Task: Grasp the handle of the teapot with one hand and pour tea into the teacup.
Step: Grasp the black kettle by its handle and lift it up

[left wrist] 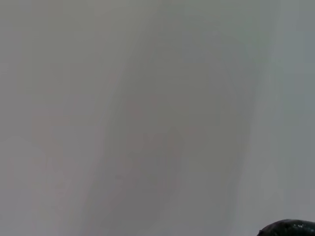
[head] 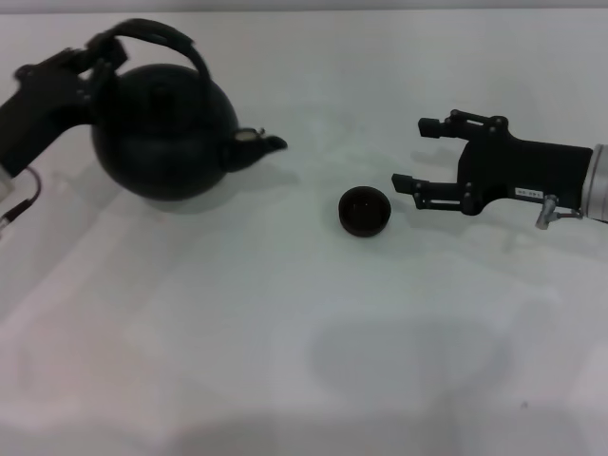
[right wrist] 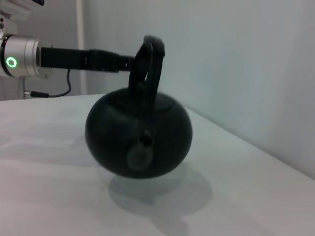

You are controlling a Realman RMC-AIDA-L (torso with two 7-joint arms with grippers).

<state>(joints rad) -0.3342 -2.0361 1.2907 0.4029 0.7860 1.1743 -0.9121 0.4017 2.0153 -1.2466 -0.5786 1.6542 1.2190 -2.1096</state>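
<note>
The left gripper (head: pixel 95 59) reaches in from the far left and is closed on the thin dark arched handle (head: pixel 157 36) of the large round matte black teapot (head: pixel 166 133). In the right wrist view the black arm runs level into the hoop (right wrist: pixel 147 64) and the pot (right wrist: pixel 139 135) hangs off the white table (right wrist: pixel 59 206), its shadow lying below it and its short pointed spout (right wrist: pixel 142 147) facing the camera. From the head view the spout (head: pixel 258 142) points right, toward the small round black handleless teacup (head: pixel 365 210), which stands upright on the table (head: pixel 285 361) well apart from the pot. The right gripper (head: pixel 414 154) hovers just right of the cup, its two black fingers (head: pixel 410 186) spread wide and holding nothing, the nearer one close to the cup's rim.
</note>
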